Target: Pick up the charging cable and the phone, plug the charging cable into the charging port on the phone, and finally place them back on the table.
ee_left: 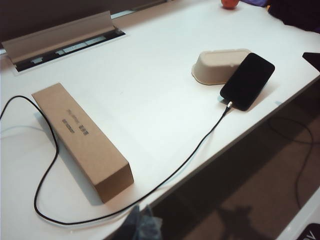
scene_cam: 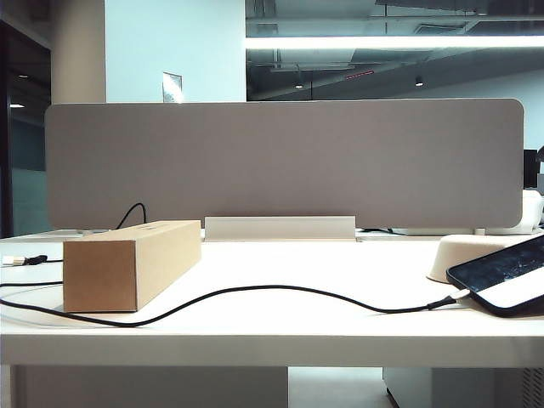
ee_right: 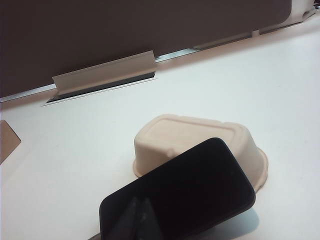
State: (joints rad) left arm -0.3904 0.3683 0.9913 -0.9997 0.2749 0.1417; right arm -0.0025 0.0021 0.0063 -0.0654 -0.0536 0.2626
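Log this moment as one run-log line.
charging cable: plugged into phone | phone: leaning on cream tray | left gripper: nearly shut | right gripper: shut, clear

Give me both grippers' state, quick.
Left gripper: nearly shut, well above table height.
Right gripper: shut, empty, over the phone.

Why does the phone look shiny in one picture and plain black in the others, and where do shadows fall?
Exterior view: the phone mirrors the ceiling light as a pale patch; the cardboard box has a shaded front. Left wrist view: the phone's screen is flat black, and soft shadows lie beside the box and the upturned cream tray. Right wrist view: the screen is dark, with a blurred dark shape at the picture's edge.
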